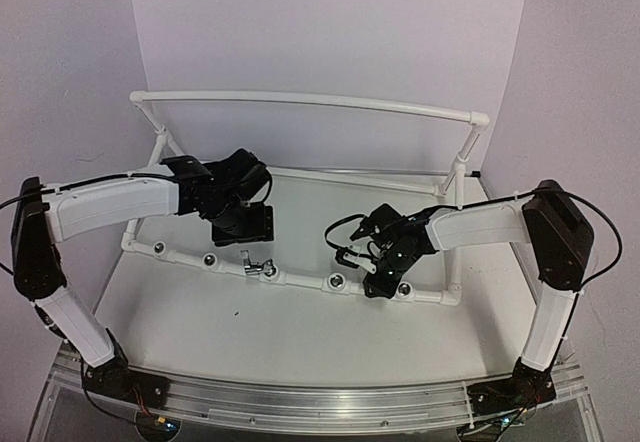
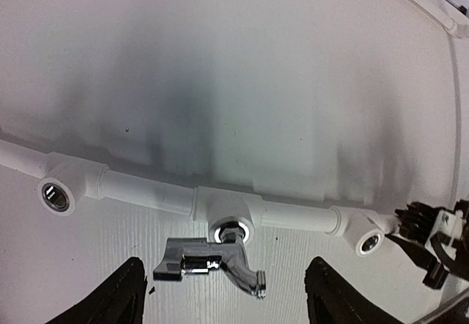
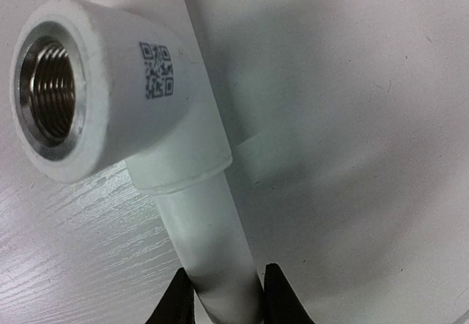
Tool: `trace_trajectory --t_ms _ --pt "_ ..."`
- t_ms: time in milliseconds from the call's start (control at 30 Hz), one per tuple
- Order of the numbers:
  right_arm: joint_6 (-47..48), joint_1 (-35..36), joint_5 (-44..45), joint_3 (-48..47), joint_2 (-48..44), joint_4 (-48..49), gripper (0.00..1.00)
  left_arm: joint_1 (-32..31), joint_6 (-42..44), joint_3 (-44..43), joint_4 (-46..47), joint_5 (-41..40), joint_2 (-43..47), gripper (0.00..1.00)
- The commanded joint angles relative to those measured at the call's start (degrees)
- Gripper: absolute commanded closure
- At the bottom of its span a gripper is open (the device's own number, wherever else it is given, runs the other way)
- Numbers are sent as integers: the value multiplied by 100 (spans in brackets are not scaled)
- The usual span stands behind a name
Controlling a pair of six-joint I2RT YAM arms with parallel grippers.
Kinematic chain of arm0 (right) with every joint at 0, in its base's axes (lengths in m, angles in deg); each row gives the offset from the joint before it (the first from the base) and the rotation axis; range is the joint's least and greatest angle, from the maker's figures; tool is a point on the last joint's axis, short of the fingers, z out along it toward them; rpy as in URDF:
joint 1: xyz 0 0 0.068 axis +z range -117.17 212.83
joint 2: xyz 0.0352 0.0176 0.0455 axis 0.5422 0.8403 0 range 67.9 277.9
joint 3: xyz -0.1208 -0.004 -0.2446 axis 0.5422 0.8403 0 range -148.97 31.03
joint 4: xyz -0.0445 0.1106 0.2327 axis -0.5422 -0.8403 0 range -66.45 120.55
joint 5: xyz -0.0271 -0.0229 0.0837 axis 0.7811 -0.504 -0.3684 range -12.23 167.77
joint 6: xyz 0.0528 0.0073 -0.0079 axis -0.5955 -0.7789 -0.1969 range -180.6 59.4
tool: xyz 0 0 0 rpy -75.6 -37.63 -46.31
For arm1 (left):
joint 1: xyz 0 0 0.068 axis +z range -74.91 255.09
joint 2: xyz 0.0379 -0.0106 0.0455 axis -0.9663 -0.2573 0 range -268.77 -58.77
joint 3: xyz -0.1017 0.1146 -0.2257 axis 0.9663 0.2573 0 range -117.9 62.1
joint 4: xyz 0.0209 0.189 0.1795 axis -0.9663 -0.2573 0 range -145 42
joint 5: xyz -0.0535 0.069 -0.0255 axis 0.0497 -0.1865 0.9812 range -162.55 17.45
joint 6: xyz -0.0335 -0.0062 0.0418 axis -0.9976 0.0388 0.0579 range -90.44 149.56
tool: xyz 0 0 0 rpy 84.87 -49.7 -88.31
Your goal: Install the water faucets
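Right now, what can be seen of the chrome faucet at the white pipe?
In the left wrist view, the faucet is small, shiny chrome metal: a flat stubby handle on the left, a short bent spout with a threaded tip pointing down-right. Its inlet sits in a socket of the white pipe. The open left gripper straddles it without touching.

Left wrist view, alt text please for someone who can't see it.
A chrome faucet sits at the middle socket of a white pipe, between open jaws that do not touch it. The sockets either side are empty.
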Motion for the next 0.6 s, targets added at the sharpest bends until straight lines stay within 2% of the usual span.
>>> trace_trajectory --t_ms 0,133,267,433,567 --pt "-472 -83 331 183 373 -155 73 -8 988 326 347 543 877 23" --pt "-469 -83 291 183 375 -154 73 168 1605 626 -98 708 1274 17" --pt "-493 -83 266 171 380 -157 73 333 1784 841 -165 1180 1379 21" --pt "-507 -83 285 180 354 -164 73 335 1429 1346 -89 1393 1350 47" --pt "-488 -83 291 207 358 -156 74 335 1103 1856 211 1671 1424 58"
